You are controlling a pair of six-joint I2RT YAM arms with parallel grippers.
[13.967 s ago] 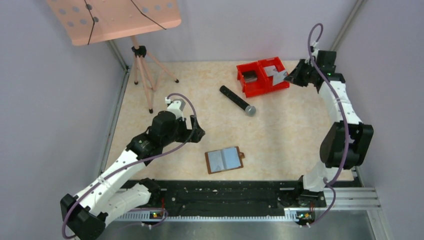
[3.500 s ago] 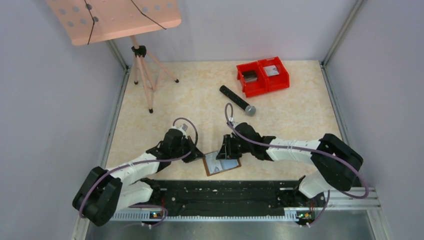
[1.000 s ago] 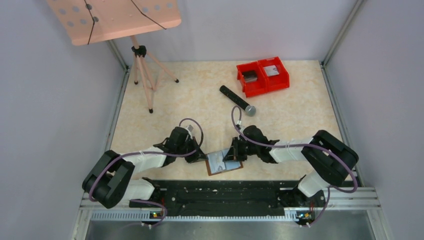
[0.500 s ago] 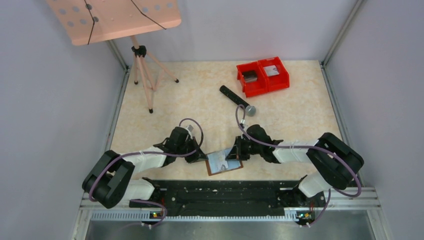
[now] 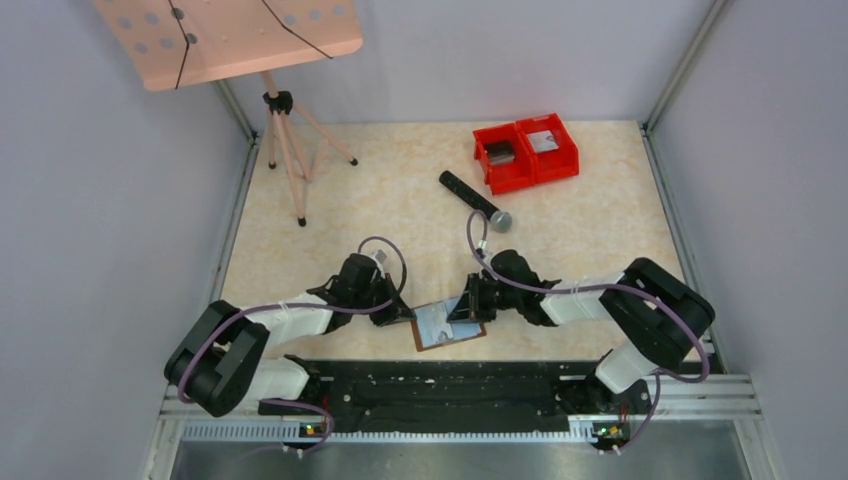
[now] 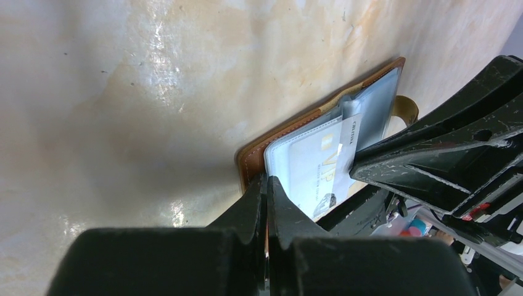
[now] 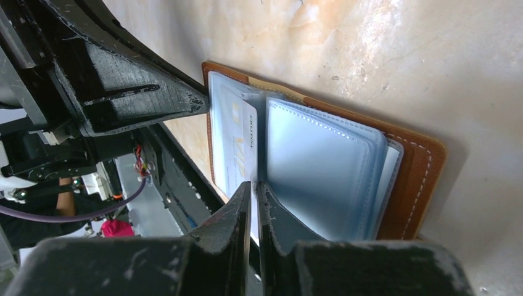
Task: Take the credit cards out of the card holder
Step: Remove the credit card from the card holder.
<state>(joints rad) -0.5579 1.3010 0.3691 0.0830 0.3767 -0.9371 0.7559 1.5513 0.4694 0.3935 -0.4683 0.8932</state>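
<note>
The card holder (image 5: 447, 326) lies open near the table's front edge, brown leather (image 7: 419, 179) outside and grey-blue pockets inside. A white credit card (image 7: 247, 142) printed VIP (image 6: 317, 169) sticks partly out of the left pocket. My left gripper (image 5: 407, 313) is shut, its tips (image 6: 266, 180) pressed on the holder's brown left edge (image 6: 247, 163). My right gripper (image 5: 462, 306) reaches in from the right. Its jaws (image 7: 254, 185) stand nearly together with the card's edge between them.
Red twin bins (image 5: 525, 152) at the back right hold flat grey items. A black microphone (image 5: 475, 200) lies behind the right arm. A pink music stand on a tripod (image 5: 285, 150) stands at the back left. A black rail (image 5: 440, 385) runs just in front of the holder.
The right arm came from the red bins to the holder and the left gripper came down onto its left edge. Over the last second both arms have barely moved.
</note>
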